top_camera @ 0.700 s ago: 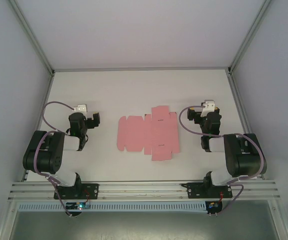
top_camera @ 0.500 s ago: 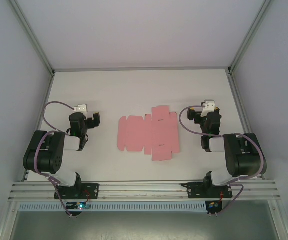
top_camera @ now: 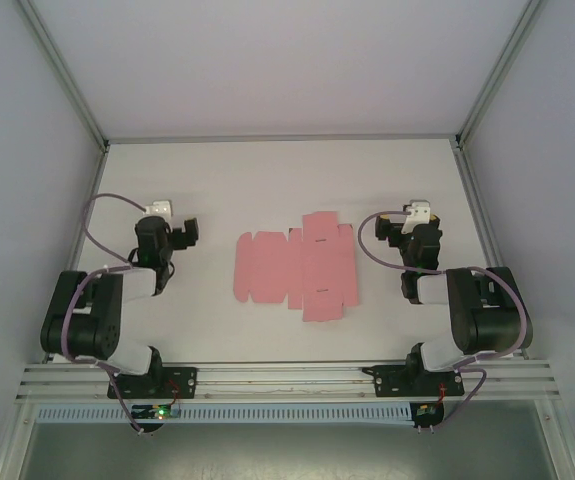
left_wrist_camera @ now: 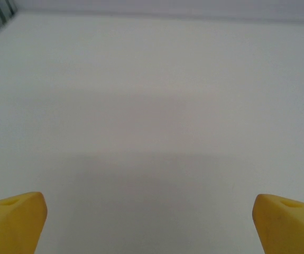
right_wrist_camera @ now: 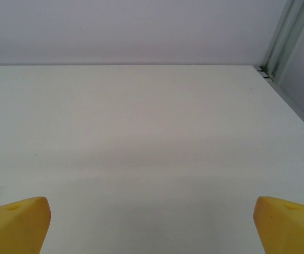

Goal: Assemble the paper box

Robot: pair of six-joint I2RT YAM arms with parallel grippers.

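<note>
Box [top_camera: 297, 265] lies flat, unfolded cut-out, mid-table [top_camera: 267, 180] between arms. Left claw [left_wrist_camera: 152, 222], right claw [right_wrist_camera: 152, 225] both spread wide, empty, well apart from card, one each side. No flap raised; by the look, all folding yet to do.

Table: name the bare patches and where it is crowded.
Bare: the far strip between paper box and back wall, and the near strip before the arm bases. Crowded: beside the box, toward left fingers and right fingers.
</note>
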